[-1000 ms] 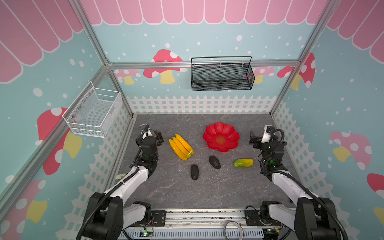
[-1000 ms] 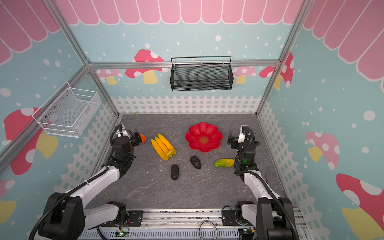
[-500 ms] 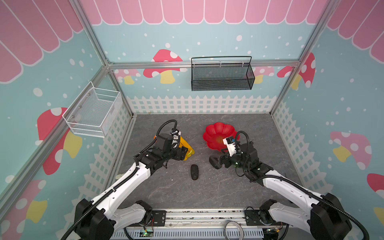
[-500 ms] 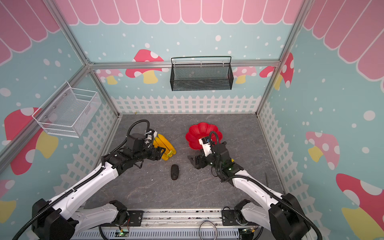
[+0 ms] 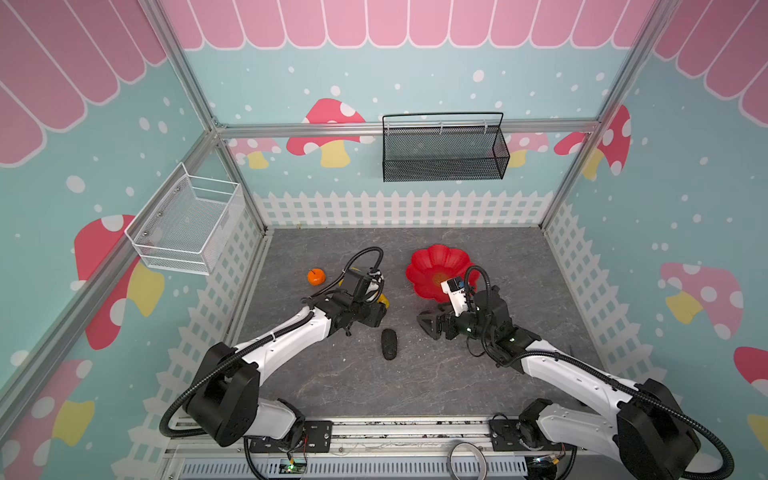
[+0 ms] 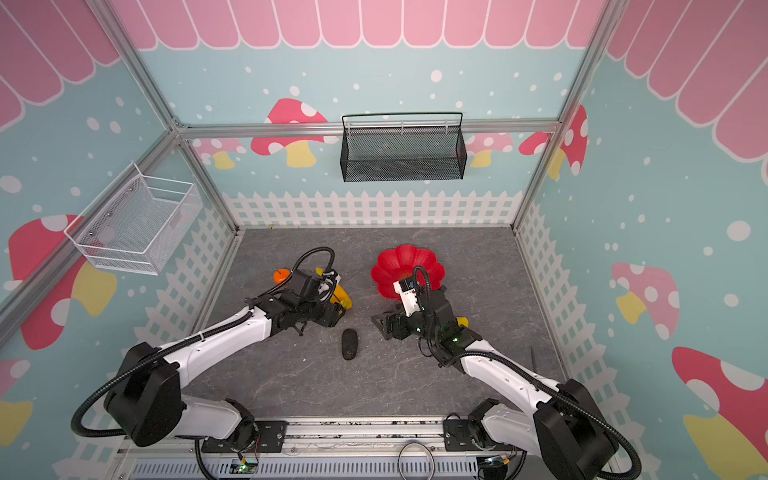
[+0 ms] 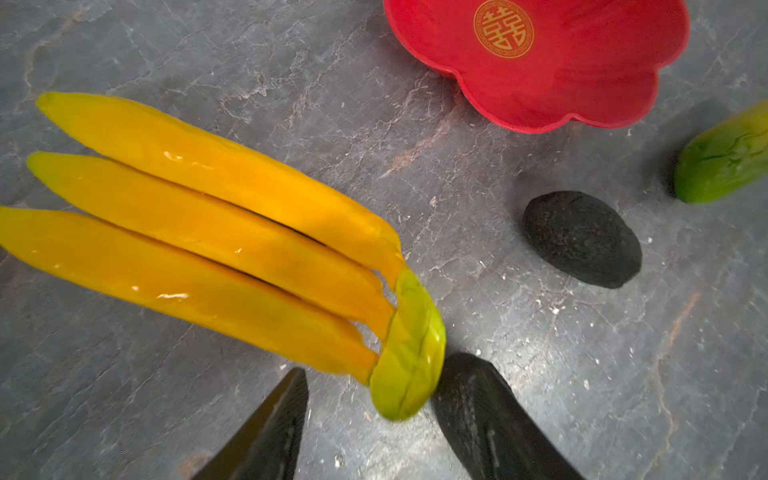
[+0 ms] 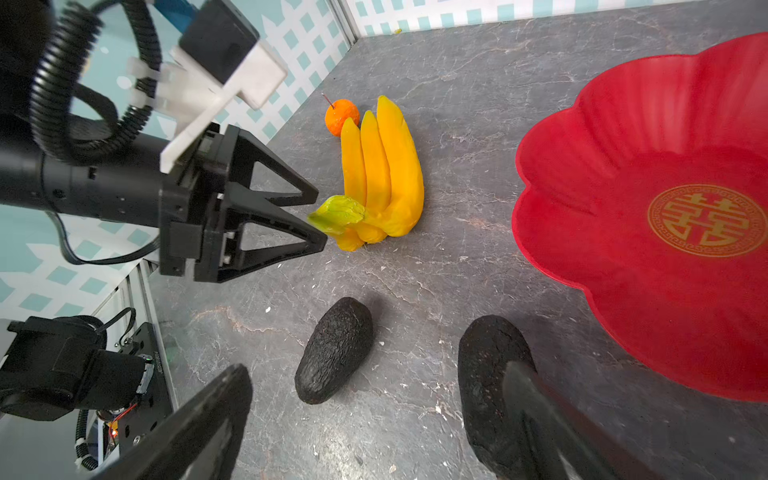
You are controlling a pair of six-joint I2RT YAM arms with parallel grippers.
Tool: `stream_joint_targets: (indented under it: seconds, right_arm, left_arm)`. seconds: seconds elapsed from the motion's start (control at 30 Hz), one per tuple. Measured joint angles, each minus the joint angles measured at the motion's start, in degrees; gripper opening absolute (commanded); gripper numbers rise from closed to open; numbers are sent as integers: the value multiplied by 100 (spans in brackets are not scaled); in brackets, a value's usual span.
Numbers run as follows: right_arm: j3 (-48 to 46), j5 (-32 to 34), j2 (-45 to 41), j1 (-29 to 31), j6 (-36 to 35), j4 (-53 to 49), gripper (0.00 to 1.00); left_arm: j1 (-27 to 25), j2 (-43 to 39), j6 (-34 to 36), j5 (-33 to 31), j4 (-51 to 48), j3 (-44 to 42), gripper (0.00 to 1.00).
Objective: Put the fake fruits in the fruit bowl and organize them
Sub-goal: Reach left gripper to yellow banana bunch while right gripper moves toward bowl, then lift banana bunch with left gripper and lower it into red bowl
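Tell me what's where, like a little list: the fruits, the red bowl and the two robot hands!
bowl: red, flower-shaped, no fruit inside
bananas: yellow bunch lying on the table
left gripper: open, one jaw on each side of the bananas' green stem
right gripper: open wide, raised over an avocado
other avocado: alone on the table
orange: by the banana tips
mango: on the table, outside the bowl

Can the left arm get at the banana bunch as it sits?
Likely yes: the left gripper is open, its fingers either side of the green stem of the banana bunch. Nothing else lies between them; the nearby avocado lies clear.
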Motion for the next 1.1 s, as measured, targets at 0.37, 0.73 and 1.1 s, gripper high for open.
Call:
stream_joint_targets:
  seconds: [0.37,0.73,1.1]
  right_arm:
    - [0,4,11,0,-24,-7,98]
    - [0,57,4,0,-111,-20,98]
    - [-304,433,-776,-1399,282,-599,98]
  left_arm:
    - [-98,839,-26,-485,522,223,36]
    - [-98,863,437,-678,739,317,3]
    - [-839,658,431,-721,-7,2306,0]
